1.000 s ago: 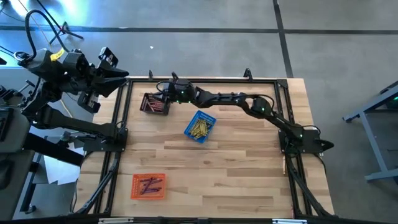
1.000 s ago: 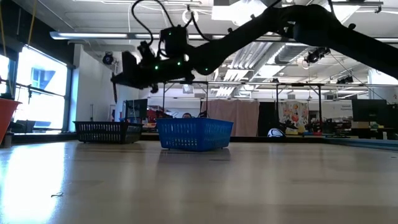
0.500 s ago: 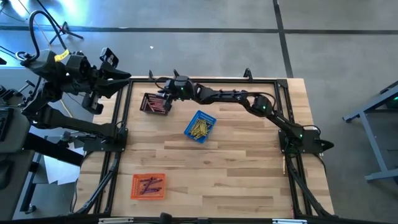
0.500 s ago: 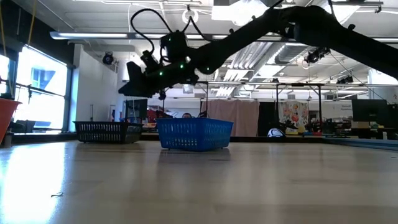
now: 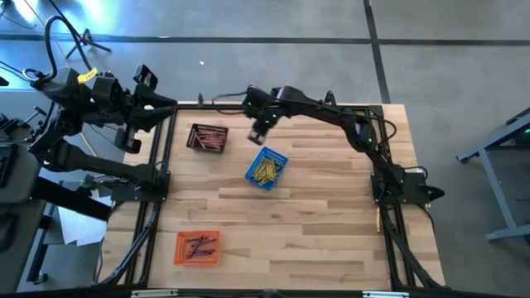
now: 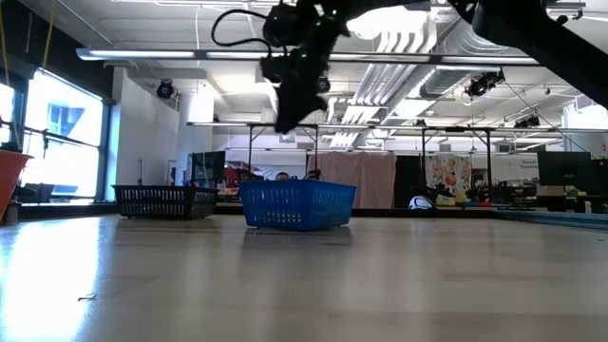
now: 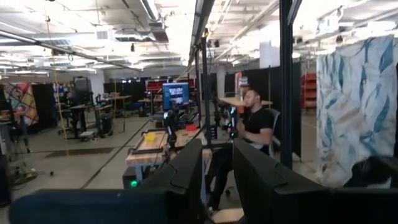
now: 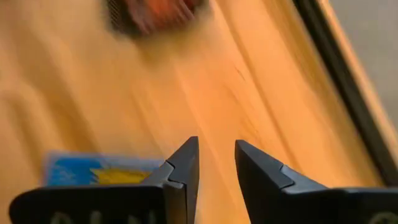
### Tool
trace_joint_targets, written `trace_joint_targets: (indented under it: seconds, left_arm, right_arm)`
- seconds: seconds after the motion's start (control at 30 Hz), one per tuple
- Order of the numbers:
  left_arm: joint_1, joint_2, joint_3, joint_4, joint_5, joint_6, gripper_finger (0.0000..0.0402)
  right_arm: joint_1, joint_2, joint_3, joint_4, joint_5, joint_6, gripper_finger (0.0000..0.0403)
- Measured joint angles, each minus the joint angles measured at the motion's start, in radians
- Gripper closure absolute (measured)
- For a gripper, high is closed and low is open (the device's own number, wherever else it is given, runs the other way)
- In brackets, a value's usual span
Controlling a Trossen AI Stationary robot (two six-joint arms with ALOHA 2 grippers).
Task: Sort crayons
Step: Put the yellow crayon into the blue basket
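Right gripper point(image 5: 258, 135) — fingers parted, empty — hangs between black basket point(image 5: 207, 137) and blue basket point(image 5: 266, 168); left gripper point(image 5: 166, 106), slightly parted, waits off-table.

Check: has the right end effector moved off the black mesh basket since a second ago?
Yes. The right end effector has left the black mesh basket and now hangs raised just behind the blue mesh basket.

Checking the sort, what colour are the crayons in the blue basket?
Yellow crayons, clearest in the high view.
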Motion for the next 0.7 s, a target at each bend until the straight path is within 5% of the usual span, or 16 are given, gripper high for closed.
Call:
trace_joint_targets:
  seconds: [0.1,0.4,0.7]
  left_arm:
    - [0.0,0.0,0.0,-0.023,-0.002,0.032,0.0326]
    - [0.0,-0.003,0.0,-0.073,-0.077,0.074,0.0326]
    - [0.0,-0.018,0.0,-0.153,-0.266,0.121,0.0326]
  right_arm:
    - [0.003,-0.05,-0.054,-0.111,0.099,0.027,0.0313]
    - [-0.001,-0.272,-0.426,-0.173,0.091,0.199,0.0313]
    - [0.126,-0.691,-0.974,-0.121,0.031,0.745,0.0313]
